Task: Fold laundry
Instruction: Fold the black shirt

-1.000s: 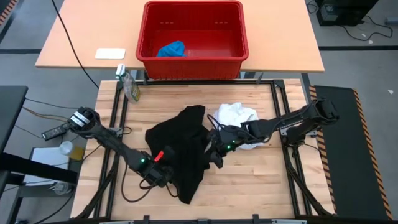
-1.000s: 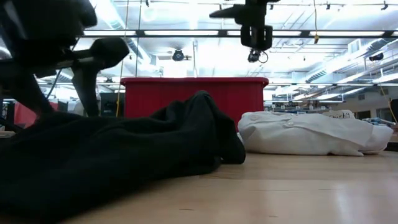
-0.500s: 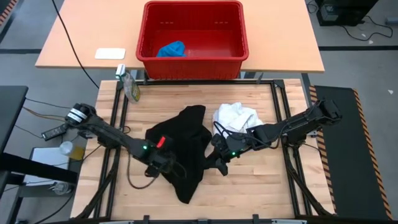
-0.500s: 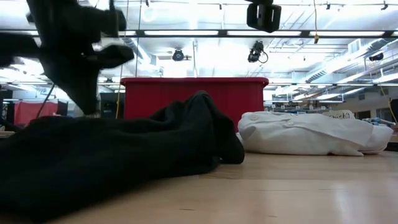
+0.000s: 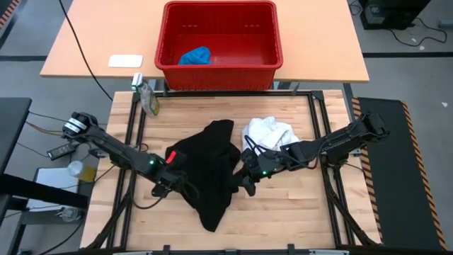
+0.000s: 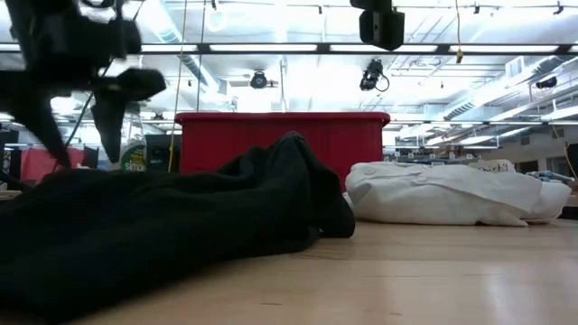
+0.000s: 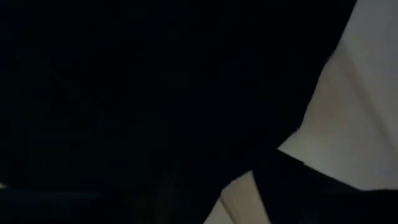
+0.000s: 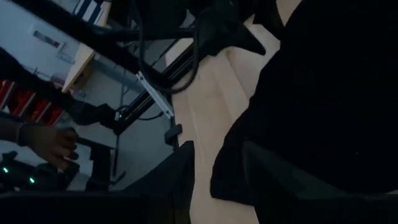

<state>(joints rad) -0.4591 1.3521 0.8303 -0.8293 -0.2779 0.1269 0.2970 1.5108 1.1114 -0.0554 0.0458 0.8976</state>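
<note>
Black cloth fills the middle of your wooden table (image 5: 283,205): the large black garment (image 5: 209,170) lies crumpled in front of the red basket (image 5: 219,71), which sits on the separate table beyond. Just beside it, towards your right arm, is the bunched white garment (image 5: 267,132), and the two touch at their edges. The bright blue garment (image 5: 195,55) sits inside the red basket.

Your left gripper (image 5: 170,180) is at the black garment's left edge; its fingers are parted, not gripping. Your right gripper (image 5: 248,185) is well above the garment's right edge, fingers (image 8: 183,174) parted and empty.

A green bottle (image 5: 147,98) stands near the basket's left corner; its label is unreadable.
</note>
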